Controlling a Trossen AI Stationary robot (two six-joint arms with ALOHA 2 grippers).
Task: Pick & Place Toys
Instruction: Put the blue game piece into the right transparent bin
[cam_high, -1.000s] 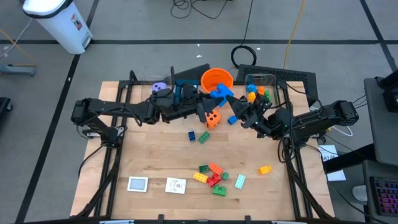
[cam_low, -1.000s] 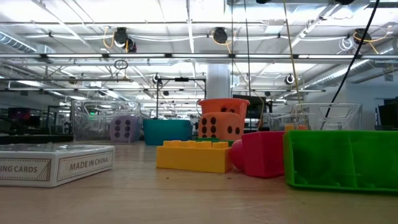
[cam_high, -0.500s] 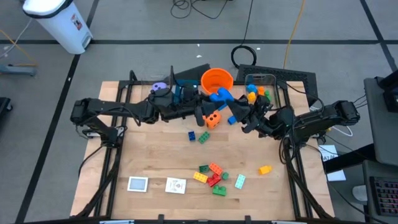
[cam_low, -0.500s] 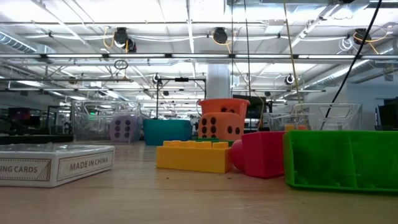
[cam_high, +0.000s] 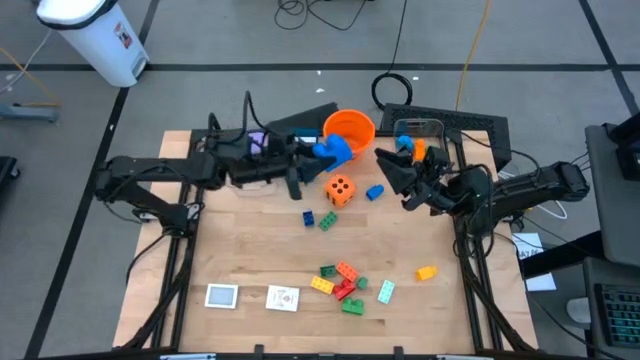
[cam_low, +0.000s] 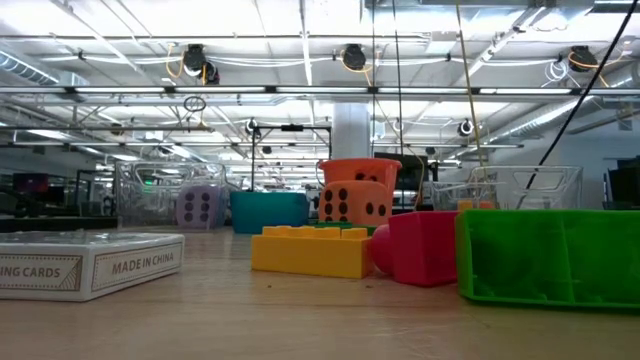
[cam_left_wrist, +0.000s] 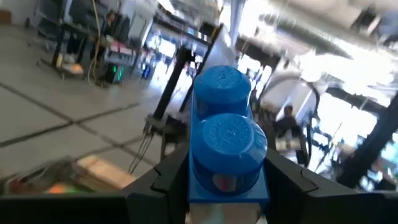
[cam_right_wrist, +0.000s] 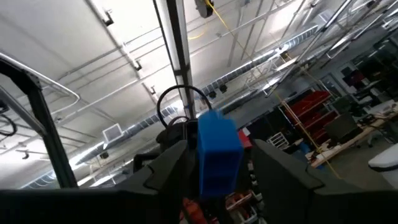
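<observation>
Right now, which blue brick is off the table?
The large blue brick clamped in the left end effector; both small blue bricks lie on the table.

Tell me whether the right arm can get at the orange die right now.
Probably yes. The die sits in the open on the table, and the right gripper hangs open close by. Only a loose brick lies between them. The left gripper, holding a blue brick, is off to one side.
</observation>
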